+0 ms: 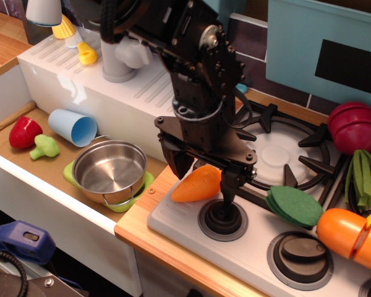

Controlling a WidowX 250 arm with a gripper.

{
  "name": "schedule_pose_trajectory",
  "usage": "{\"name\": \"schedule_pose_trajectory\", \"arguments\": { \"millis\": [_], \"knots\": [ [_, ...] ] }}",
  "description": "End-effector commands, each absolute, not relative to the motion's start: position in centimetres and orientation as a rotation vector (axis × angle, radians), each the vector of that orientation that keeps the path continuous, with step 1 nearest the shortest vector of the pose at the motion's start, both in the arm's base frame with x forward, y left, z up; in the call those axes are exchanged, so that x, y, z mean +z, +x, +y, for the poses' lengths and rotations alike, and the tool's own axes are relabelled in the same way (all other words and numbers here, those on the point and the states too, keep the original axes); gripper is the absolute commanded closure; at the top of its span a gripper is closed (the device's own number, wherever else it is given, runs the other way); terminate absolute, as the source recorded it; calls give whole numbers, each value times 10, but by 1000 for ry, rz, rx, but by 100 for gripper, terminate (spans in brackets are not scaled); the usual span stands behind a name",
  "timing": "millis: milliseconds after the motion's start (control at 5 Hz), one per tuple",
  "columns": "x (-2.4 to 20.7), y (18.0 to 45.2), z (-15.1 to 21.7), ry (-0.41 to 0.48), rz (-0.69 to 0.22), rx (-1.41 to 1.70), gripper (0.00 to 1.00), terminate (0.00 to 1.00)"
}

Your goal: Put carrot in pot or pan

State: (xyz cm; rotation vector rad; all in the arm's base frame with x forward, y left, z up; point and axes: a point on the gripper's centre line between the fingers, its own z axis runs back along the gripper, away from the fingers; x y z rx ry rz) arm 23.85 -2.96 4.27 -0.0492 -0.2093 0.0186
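Toy kitchen: white stovetop [173, 223] set into a wooden desk [161, 244], a sunken sink basin to one side, dark tiles behind.

Fingers [202, 180] lowered over the front-left corner of the stove, spread wide and gripping nothing yet. One finger planted just beyond the carrot [197, 184] on the sink side, the other on the burner side, close over the black knob [222, 216] (contact with the knob not clear from this angle). Carrot lying flat between the two, tapered tip pointing toward the sink, thick end partly hidden under the wrist. Probably straddled this way so that closing pinches the carrot across its body rather than along its length.

Pot [109, 170] well off to the sink side of the fingers, down in the basin on a green plate [136, 197], mouth up and empty: a ready target. Blue cup [73, 127] on its side farther back, red pepper [25, 132] and broccoli [44, 146] beyond that. Green felt leaf [294, 206] on the burner side, clear of the grasp.

Likely snag: slippery tapered plastic squirting out on closing.
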Motion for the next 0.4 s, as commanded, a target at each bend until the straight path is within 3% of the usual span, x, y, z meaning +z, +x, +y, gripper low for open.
{"name": "schedule_pose_trajectory", "arguments": {
  "millis": [0, 200],
  "knots": [
    [37, 239, -24, -59, -228, 13, 0, 0],
    [30, 236, -20, -65, -228, 14, 0, 0]
  ]
}}
